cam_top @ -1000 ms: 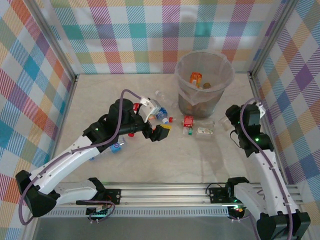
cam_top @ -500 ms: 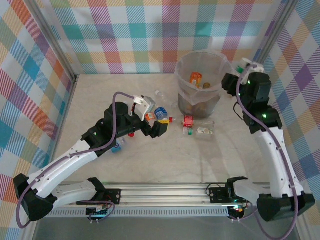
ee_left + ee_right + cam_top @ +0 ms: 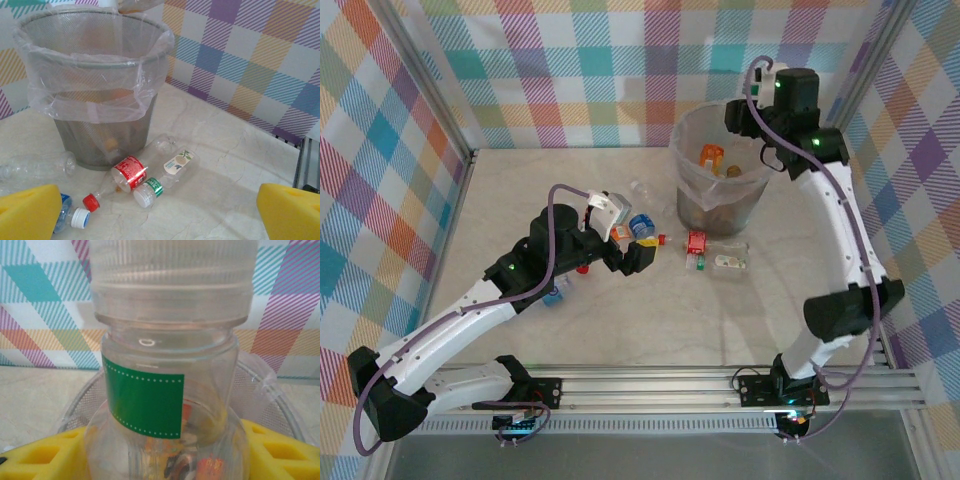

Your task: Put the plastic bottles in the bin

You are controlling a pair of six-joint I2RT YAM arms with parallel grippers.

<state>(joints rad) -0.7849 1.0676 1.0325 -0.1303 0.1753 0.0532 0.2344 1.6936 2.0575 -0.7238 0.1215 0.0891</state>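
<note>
Your marbled beige table [image 3: 570, 330] sits inside pastel plaid walls [image 3: 570, 70]. Upper right, your right gripper [image 3: 162, 455] clamps a green-labelled bottle [image 3: 165, 365] above the bin [image 3: 720, 215]. Loose bottles [image 3: 698, 246] lie at frame centre, beside your left gripper [image 3: 632, 243], its pads wide apart.

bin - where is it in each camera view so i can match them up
top external: bin right of centre, near the back.
left wrist: bin upper left, bottles lying at its foot.
right wrist: bin rim low in frame, behind the held bottle.
Shared landmark: the checked wall behind it.
</note>
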